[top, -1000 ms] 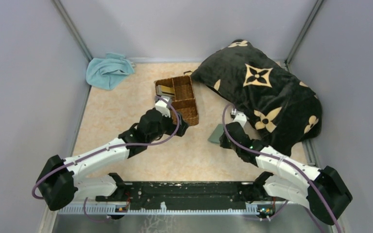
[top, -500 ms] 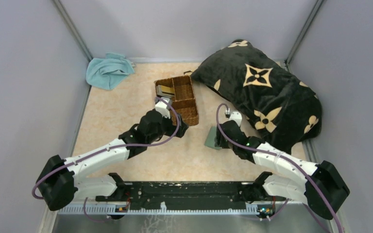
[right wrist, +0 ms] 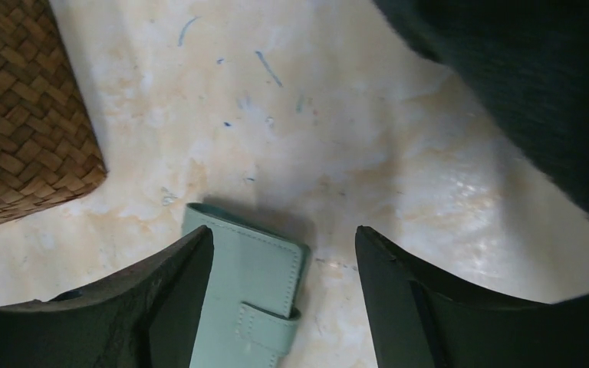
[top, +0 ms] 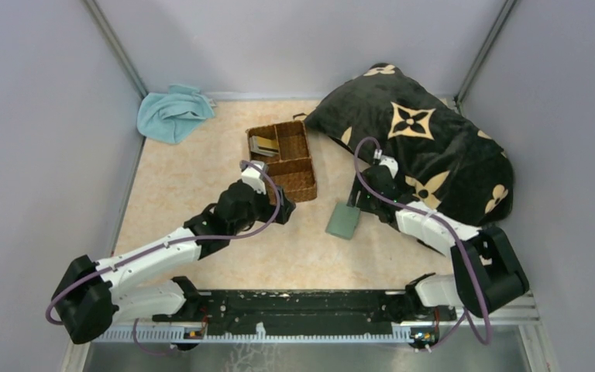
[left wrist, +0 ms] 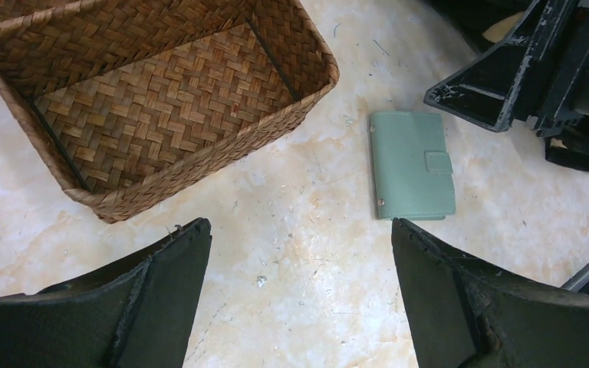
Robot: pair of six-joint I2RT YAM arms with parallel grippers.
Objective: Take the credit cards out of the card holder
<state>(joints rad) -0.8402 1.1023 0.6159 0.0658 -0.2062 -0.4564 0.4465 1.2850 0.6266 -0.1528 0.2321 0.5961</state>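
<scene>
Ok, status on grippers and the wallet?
Left gripper open, empty. Right gripper open over the flat grey-green bifold wallet, which lies shut on the table. Brown wicker basket beside it, not blocking.

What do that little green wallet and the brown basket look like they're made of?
The wallet looks like matte leather or faux leather: smooth grey-green skin, stitched edges, a closure tab. The basket looks like woven wicker or similar plant strips, going by its herringbone weave.

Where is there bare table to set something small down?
Bare: the stretch between towel, basket and left arm, and the strip between wallet and base rail. Crowded: between basket and pillow, where the wallet and right hand sit.
</scene>
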